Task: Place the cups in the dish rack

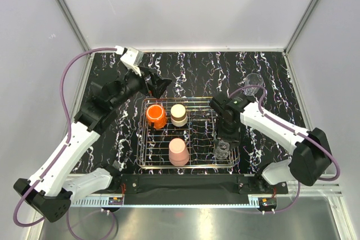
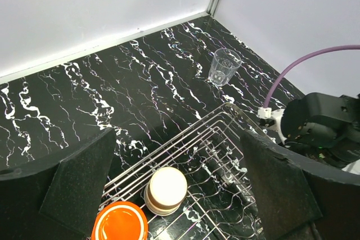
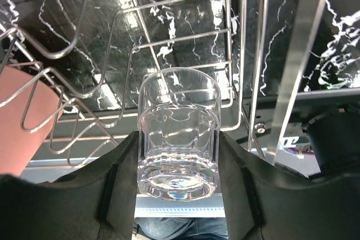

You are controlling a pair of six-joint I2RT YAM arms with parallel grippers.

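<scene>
The silver wire dish rack [image 1: 141, 139] lies mid-table. In it stand an orange cup [image 1: 156, 116], a cream cup with a brown band [image 1: 179, 114] and a pale pink tumbler [image 1: 179, 151]. My right gripper [image 1: 224, 143] is shut on a clear glass [image 3: 179, 133] at the rack's near right corner, mouth toward the rack wires [image 3: 169, 40]; both fingers [image 3: 115, 186] press its sides. A second clear glass [image 1: 252, 84] stands on the table at the back right. My left gripper [image 1: 158, 86] is open and empty above the rack's far left edge, over the cream cup [image 2: 167, 189] and orange cup [image 2: 119, 226].
The black marbled tabletop is walled by white panels at the back and sides. The second glass [image 2: 224, 67] stands near the back right corner. The pink tumbler [image 3: 22, 116] sits left of the held glass. The right arm [image 2: 323, 122] reaches over the rack's right side.
</scene>
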